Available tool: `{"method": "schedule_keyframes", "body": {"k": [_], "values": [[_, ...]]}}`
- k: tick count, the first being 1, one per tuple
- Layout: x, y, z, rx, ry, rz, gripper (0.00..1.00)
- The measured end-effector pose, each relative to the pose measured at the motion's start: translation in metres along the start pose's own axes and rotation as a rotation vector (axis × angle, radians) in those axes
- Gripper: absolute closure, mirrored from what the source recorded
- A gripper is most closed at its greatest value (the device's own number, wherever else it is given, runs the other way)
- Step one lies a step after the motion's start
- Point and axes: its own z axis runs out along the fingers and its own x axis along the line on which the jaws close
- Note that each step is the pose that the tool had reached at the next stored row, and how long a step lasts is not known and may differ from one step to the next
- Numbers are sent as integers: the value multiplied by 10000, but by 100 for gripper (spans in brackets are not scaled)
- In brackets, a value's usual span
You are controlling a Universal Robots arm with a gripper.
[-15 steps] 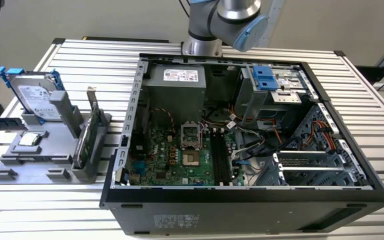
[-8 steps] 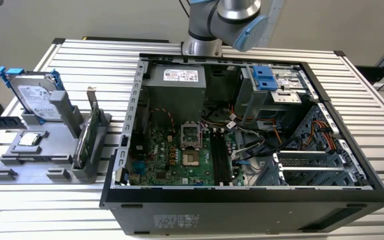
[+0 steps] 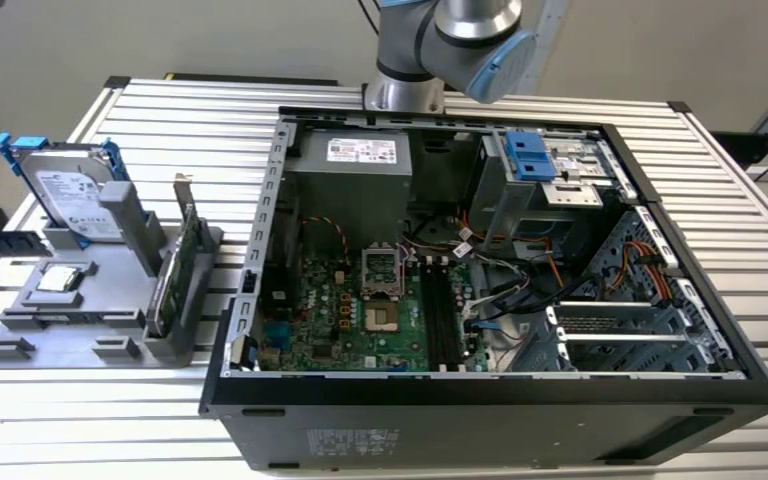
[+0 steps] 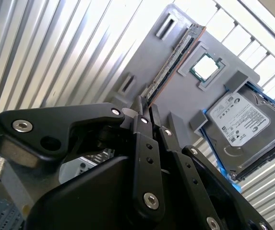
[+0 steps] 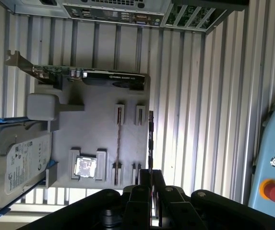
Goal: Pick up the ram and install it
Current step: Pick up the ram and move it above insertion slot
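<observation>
Now the black metal pincer [image 5: 150, 173] is pinched shut on the middle of the long, thin ram stick with small dark chips [image 5: 150, 139]. It hangs in the air above the grey plastic holder tray [image 5: 94, 129] on the white slatted table [image 5: 185, 96], probably held by its middle so both ends are free.

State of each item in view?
Long thin dark-chipped ram stick: clamped in the gripper, out of the grey tray's slots.
Black gripper: shut on the ram.
Black computer case: side open.
Silver blue-railed hard drive: propped upright on tray.
Green metal-bracketed card: upright on tray.
</observation>
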Motion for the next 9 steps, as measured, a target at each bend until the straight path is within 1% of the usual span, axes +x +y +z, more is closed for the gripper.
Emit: {"method": "schedule_keyframes", "body": {"k": [5, 9], "values": [[-1, 0, -23, 1, 0, 0, 100], [-4, 1, -61, 0, 0, 0, 100]]}}
